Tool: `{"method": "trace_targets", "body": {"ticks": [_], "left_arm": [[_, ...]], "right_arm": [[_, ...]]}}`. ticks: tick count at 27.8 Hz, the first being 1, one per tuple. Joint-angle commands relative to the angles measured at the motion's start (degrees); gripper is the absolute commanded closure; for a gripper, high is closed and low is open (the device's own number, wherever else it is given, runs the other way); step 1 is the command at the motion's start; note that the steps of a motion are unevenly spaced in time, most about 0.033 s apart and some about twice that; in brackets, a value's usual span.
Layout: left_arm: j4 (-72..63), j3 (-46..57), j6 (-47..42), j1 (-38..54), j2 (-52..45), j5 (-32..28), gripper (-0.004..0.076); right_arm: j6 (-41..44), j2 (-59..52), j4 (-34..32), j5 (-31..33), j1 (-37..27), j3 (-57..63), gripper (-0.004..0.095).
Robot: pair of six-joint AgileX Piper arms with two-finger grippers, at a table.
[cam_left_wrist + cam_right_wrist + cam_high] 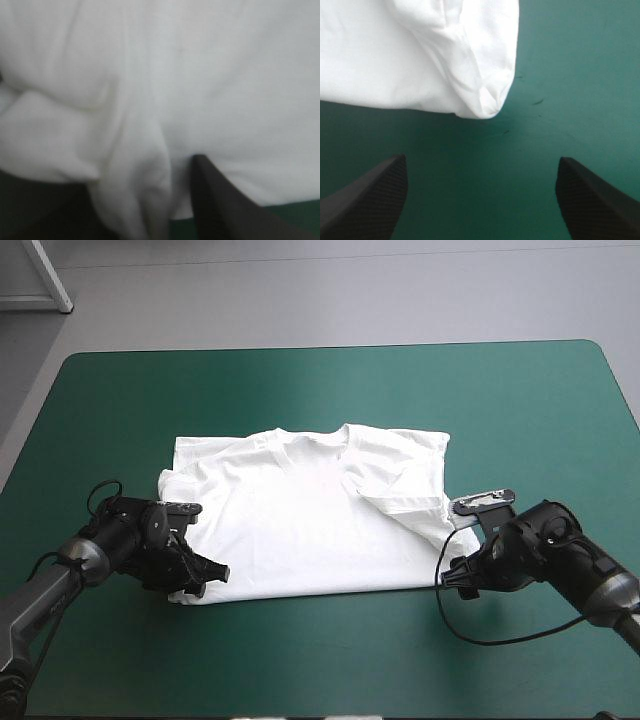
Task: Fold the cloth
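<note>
Left hand (210, 572) is closing on T-shirt (300, 525) at its near-left corner; right hand (460, 580) open, just short of near-right corner, on teal-green table (500, 400).

T-shirt (300, 510), white, short-sleeved: spread flat at the middle of the teal-green cover (500, 400), collar toward the far edge, right-side sleeve folded in over the body, near left corner bunched.
</note>
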Motion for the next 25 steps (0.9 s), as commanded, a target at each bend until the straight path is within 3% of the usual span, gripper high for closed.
{"method": "trace_targets", "body": {"ticks": [1, 12, 15, 21, 25], "left_arm": [[-2.46, 0.64, -0.80, -0.93, 0.71, -0.71, 0.0710], [-2.23, 0.64, 0.67, -0.93, 0.50, 0.18, 0.0731], [-2.23, 0.64, 0.67, -0.93, -0.55, -0.04, 0.0731], [-1.99, -0.44, 1.31, -0.83, -4.24, 0.36, 0.0731], [-0.99, -3.67, 1.55, -0.83, -5.65, 4.93, 0.0731]], "right_arm": [[0.37, 2.45, -1.33, -4.21, -0.53, -1.22, 0.0213], [0.21, 15.67, -0.79, -12.47, -2.15, -1.22, 0.0302], [-1.69, 17.53, 1.83, -13.34, -2.27, -1.22, 0.0465], [-3.73, 16.33, 4.96, -12.63, -2.27, -1.34, 0.0931], [-3.73, 12.15, 3.86, -9.71, -2.27, -1.91, 0.0927]]}}
